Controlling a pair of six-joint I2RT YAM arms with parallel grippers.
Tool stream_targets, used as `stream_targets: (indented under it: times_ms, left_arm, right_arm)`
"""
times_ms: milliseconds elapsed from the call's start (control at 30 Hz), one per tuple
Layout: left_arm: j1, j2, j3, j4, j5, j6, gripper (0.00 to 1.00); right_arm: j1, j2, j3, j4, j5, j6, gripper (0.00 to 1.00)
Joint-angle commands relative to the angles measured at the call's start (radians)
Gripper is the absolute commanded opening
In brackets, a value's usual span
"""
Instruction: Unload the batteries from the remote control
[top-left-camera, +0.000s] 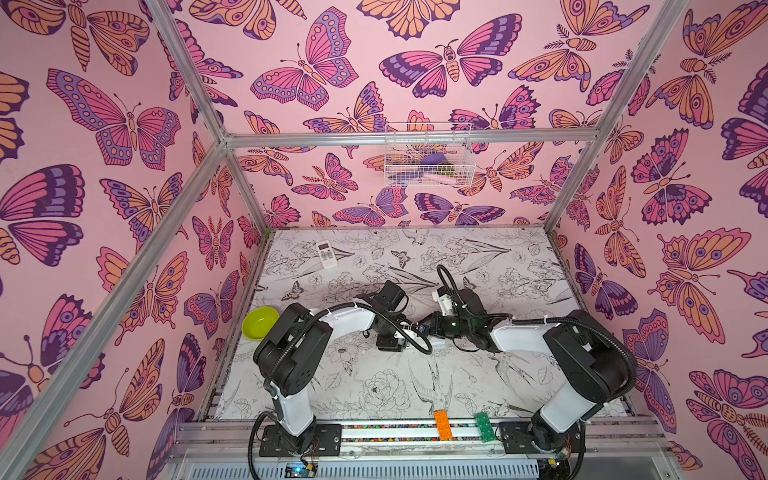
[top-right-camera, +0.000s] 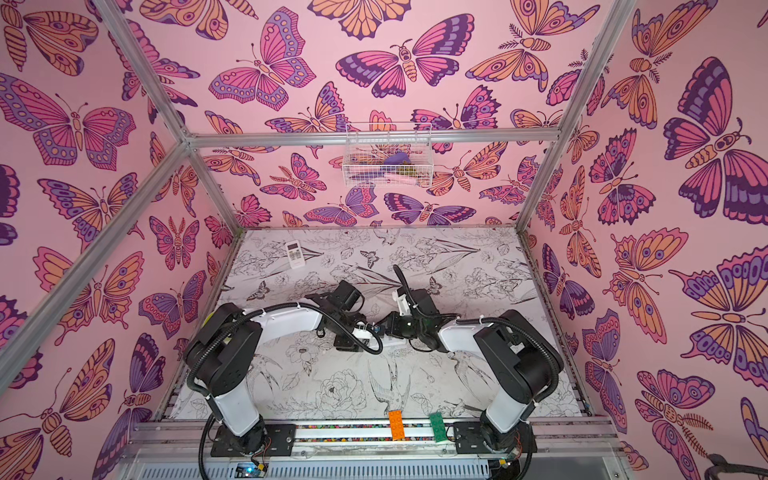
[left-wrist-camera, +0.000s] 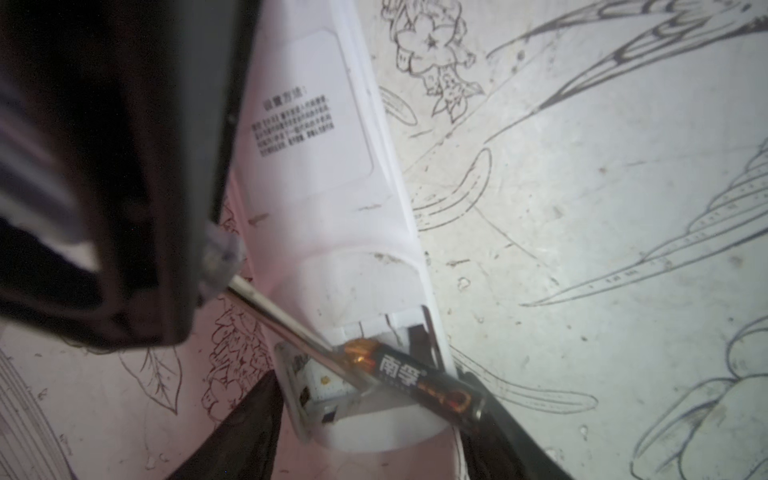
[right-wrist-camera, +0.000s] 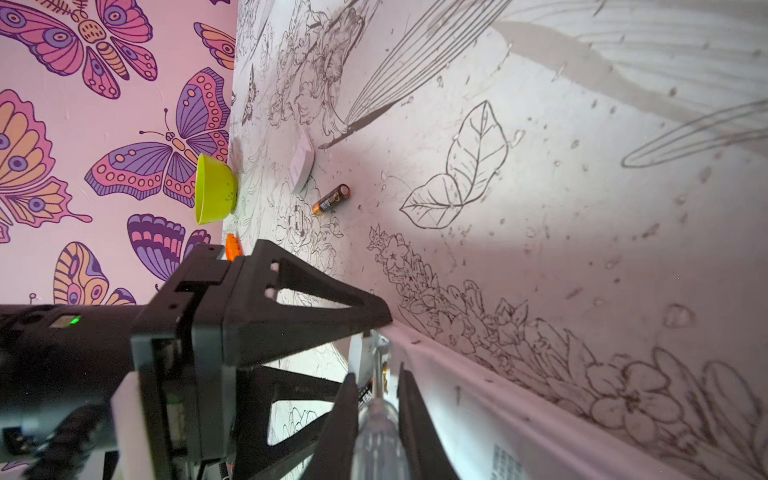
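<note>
Battery in the bay: slim black cylindrical battery with a gold-orange band (left-wrist-camera: 415, 378), tilted up out of the open bay at the end of the white plastic remote control (left-wrist-camera: 316, 166), silvery end close to one left finger.
Loose battery: second battery of the same kind (right-wrist-camera: 331, 199), flat on the flower-printed worktop (right-wrist-camera: 582, 208), near the lime-green plastic bowl (right-wrist-camera: 216, 189) and just beside a flat white plastic piece (right-wrist-camera: 301, 166), likely the bay cover.
Right fingers (right-wrist-camera: 338, 419): pinched on the clear handle of the thin steel screwdriver (right-wrist-camera: 378, 440), shaft tip in the bay at the raised battery's banded end.
Left fingers (left-wrist-camera: 511, 432): spread, flanking the remote's open end; pressing on it or not, cannot tell.
Handling: probably light, rigid, smooth and quick to roll; best taken across the middle of the barrel, not by the ends.
Views: bay and raised battery clear in the left wrist view, partly seen in the right wrist view; loose battery only in the right wrist view; neither visible in both top views, hidden by the wrists, yet another white remote (top-left-camera: 326, 253) shown at the far back left.
</note>
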Motion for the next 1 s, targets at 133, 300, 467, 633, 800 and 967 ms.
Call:
stream_targets:
  times_ms: [133,300,467,633,800,967]
  left_arm:
    - [-0.012,-0.075,0.009,-0.068,0.062,-0.025,0.73]
    - [-0.052,-0.092,0.021,-0.097,0.022,-0.068,0.70]
    - [-0.109,-0.121,0.012,-0.144,-0.030,-0.160,0.67]
    - [-0.116,-0.130,-0.025,-0.143,-0.038,-0.138,0.66]
    - [-0.116,-0.109,-0.044,-0.093,-0.053,-0.077,0.61]
    - [-0.119,-0.087,-0.036,-0.060,-0.099,-0.107,0.52]
  right_arm:
    - [0.005,-0.009,0.017,-0.034,-0.038,-0.013,0.00]
    - [0.005,0.004,-0.001,0.005,-0.015,0.012,0.00]
    - [0.005,0.011,-0.013,0.028,-0.002,0.024,0.00]
    - [0.005,0.029,-0.007,0.027,-0.010,0.021,0.00]
    - [0.005,0.047,-0.008,0.039,-0.014,0.021,0.00]
    - [0.005,0.040,-0.016,0.051,-0.005,0.026,0.00]
